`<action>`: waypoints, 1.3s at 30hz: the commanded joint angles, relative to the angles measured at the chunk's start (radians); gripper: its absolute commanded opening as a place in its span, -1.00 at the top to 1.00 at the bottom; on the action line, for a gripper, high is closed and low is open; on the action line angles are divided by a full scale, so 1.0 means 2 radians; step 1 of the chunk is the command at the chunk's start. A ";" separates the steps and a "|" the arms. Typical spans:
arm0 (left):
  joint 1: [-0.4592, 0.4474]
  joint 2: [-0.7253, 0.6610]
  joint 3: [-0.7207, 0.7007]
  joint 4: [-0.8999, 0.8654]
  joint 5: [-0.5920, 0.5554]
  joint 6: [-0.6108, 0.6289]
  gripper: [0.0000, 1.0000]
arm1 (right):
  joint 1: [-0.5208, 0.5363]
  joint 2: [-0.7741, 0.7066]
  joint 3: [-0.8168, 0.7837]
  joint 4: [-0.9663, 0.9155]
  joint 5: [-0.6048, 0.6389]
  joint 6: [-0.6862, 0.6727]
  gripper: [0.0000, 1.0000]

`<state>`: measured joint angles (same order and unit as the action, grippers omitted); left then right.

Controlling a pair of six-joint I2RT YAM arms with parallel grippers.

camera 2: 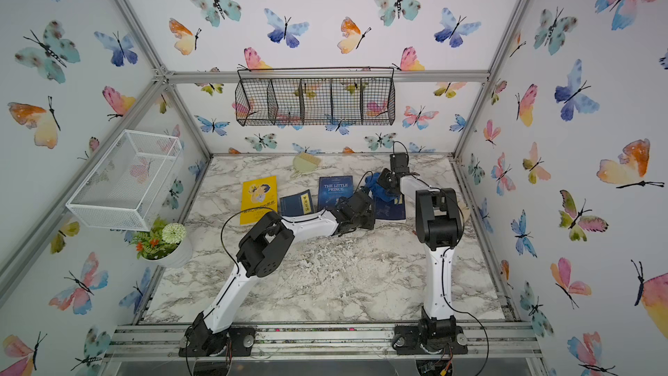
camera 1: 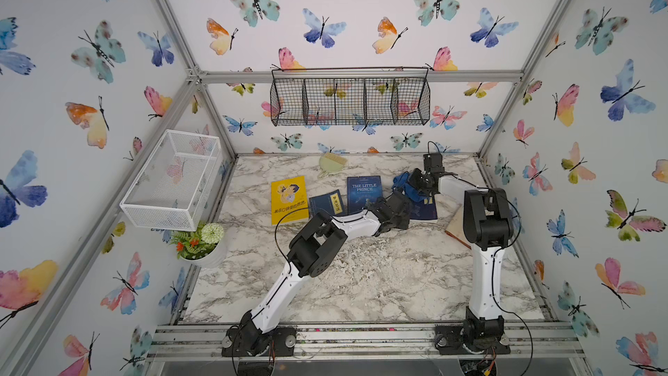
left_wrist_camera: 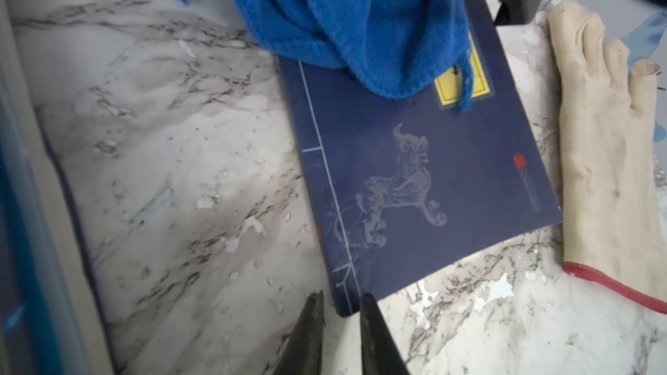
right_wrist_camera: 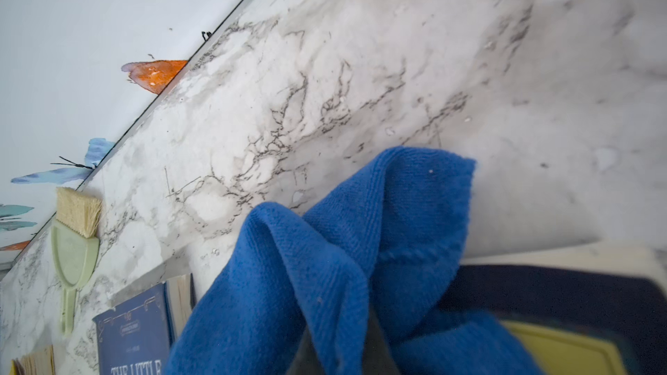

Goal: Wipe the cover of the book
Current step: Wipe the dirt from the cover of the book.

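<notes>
On marble table, "THE LITTLE PRINCE" book (navy), blue cloth

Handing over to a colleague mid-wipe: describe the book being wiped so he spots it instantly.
On the marble table, books lie in a row toward the back wall; go to the right end, past The Little Prince. It is the dark navy book with a yellow label, the only one with the blue cloth draped over it.
</notes>
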<state>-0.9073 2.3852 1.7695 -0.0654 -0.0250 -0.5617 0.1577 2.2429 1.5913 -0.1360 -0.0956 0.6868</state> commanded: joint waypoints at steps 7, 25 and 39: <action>-0.005 0.006 -0.020 -0.072 0.012 0.004 0.57 | -0.005 -0.121 -0.258 0.000 0.006 -0.013 0.86; -0.009 0.008 -0.023 -0.068 0.016 -0.002 0.57 | -0.046 0.030 -0.022 -0.118 0.025 -0.035 0.86; -0.009 0.011 -0.017 -0.062 0.022 -0.001 0.57 | -0.045 -0.118 -0.256 -0.022 0.002 -0.034 0.86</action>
<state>-0.9138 2.3817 1.7687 -0.0711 -0.0151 -0.5621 0.0711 1.9217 1.0950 0.0032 -0.1284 0.6403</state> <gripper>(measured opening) 0.216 0.098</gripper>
